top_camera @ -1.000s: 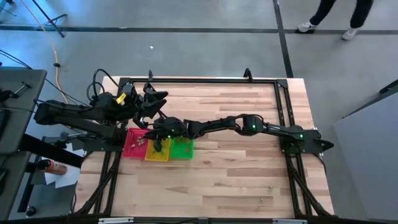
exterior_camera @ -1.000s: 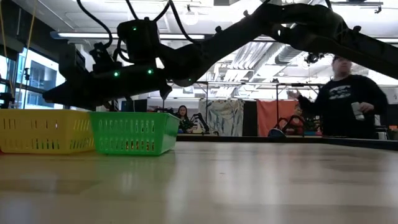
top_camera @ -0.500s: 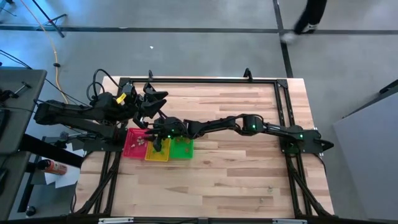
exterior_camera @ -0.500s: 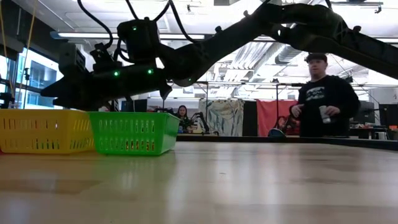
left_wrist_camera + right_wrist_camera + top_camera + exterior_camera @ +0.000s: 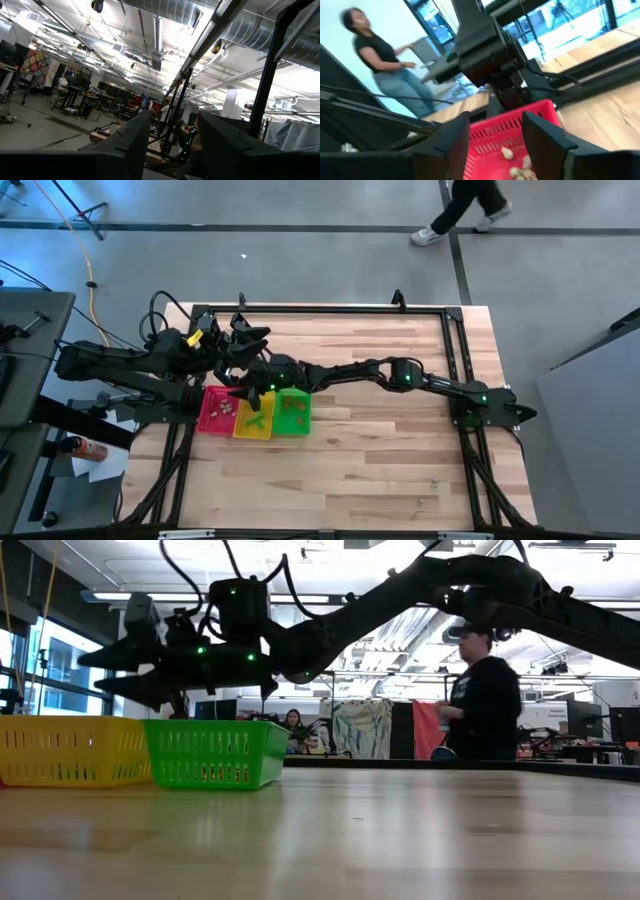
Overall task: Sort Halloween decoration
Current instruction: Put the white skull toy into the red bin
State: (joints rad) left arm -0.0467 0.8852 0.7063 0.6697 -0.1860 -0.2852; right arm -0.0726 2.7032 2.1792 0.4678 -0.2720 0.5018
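Three small trays stand side by side near the table's left edge: red (image 5: 212, 412), yellow (image 5: 252, 424) and green (image 5: 293, 414). Pale Halloween decoration trinkets (image 5: 508, 154) lie on the red tray's floor (image 5: 224, 408). My right gripper (image 5: 240, 387) reaches level across the table and hangs open above the far rims of the red and yellow trays, with nothing between its fingers (image 5: 496, 120); the low view (image 5: 98, 672) shows its fingers spread apart. My left gripper (image 5: 256, 340) waits open farther back, raised and pointing upward (image 5: 172, 117).
The bare wooden tabletop (image 5: 380, 450) stretches right of and in front of the trays. A black frame rail (image 5: 330, 310) runs along the far edge. A person (image 5: 485, 700) walks in the room beyond the table.
My right gripper has opened from shut. It has risen a little, drawn back from over the yellow tray toward the table's far edge, and rolled somewhat about its own axis.
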